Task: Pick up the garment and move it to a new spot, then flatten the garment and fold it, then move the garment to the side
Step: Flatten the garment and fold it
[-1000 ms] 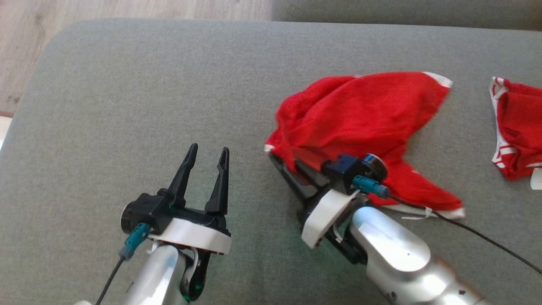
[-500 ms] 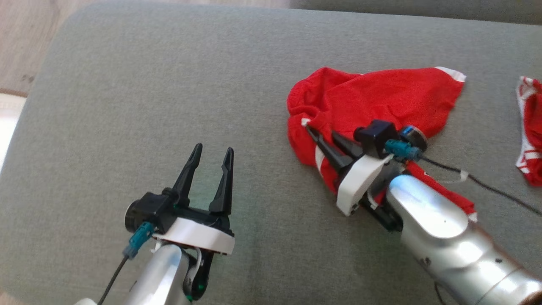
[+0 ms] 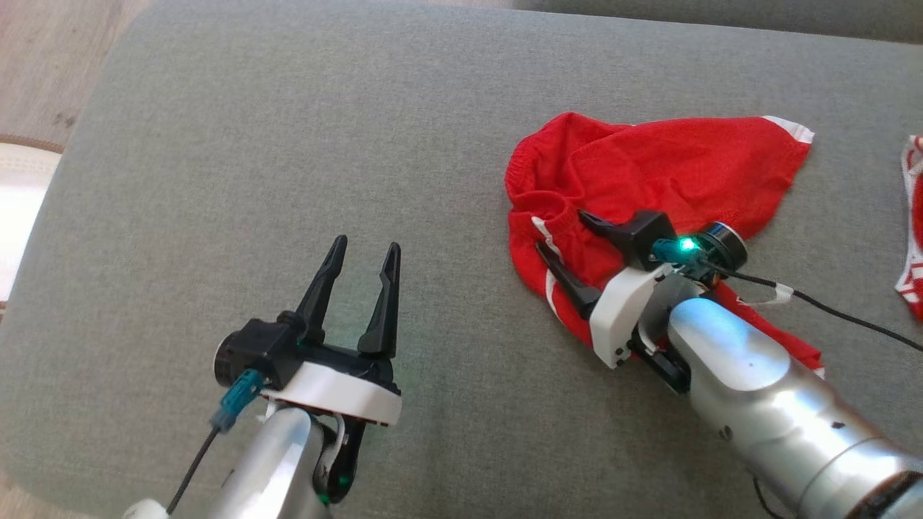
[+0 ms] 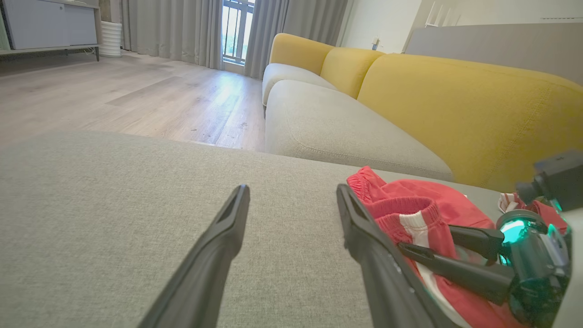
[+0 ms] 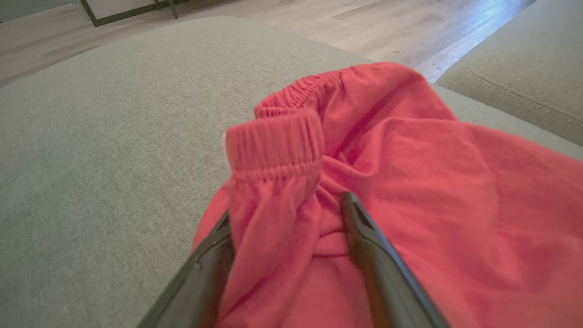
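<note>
Nearest me, the left end effector (image 3: 366, 243) is hanging over the bare left half of the grey cushion (image 3: 288, 144), its two fingers standing well apart with nothing between them. Over on the right, the right end effector (image 3: 561, 231) is sitting on the near-left part of the red garment (image 3: 649, 166), fingers spread wide too. In the right wrist view a fold of the elastic waistband (image 5: 273, 136) is standing up between them, brushing one finger but not getting pinched as far as I'm seeing. The garment itself is lying crumpled on the right half of the cushion, its white-trimmed hem pointing off to the far right. Another red-and-white piece (image 3: 912, 216) is poking in at the right edge, apart from it. Past the cushion, the left wrist view is showing wood floor (image 4: 114, 91) and a yellow-backed sofa (image 4: 455, 105).
</note>
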Available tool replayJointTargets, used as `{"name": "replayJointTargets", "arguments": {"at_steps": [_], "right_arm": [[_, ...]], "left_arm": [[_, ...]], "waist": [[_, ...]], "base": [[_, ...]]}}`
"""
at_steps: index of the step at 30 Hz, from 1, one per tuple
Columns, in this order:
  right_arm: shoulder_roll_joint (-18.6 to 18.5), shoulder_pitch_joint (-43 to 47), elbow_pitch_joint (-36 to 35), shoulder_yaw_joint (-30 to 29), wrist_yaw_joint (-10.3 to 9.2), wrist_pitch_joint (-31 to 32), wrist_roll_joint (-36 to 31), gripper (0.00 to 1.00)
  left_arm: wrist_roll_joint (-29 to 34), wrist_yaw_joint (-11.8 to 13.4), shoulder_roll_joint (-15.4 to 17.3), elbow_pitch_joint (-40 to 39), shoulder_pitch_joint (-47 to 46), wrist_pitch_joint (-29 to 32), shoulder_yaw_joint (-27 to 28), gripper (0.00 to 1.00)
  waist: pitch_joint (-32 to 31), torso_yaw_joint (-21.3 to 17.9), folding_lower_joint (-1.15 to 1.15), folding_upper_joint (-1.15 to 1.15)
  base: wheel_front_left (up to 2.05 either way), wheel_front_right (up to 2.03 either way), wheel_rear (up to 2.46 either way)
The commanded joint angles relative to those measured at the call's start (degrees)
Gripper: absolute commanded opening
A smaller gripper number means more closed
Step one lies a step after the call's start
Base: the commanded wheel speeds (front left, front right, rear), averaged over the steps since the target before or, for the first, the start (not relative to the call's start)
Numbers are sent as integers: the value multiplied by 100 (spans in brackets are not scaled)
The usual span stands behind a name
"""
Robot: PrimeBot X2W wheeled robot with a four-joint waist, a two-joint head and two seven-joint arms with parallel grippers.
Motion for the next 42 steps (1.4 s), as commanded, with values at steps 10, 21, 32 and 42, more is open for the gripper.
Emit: {"name": "replayJointTargets", "arguments": {"at_steps": [10, 21, 32, 42], "right_arm": [[153, -29, -391, -460, 39, -515, 14, 100], [-87, 1060, -1443, -2597, 39, -569, -642, 100], [659, 3478, -3602, -4656, 39, -569, -1781, 100], [765, 3654, -3878, -4609, 39, -408, -1887, 100]], "left_arm": [[148, 14, 34, -214, -108, -55, 513, 100], [273, -65, 109, -240, -53, -55, 781, 100], [302, -133, 257, -121, -56, -55, 832, 100], [300, -163, 378, 124, -257, -15, 407, 100]], "waist": [[-234, -591, 0, 0], [-297, -1313, 0, 0], [-299, -1502, 0, 0], [-229, -1571, 0, 0]], "base": [[0, 0, 0], [0, 0, 0], [0, 0, 0], [0, 0, 0]]}}
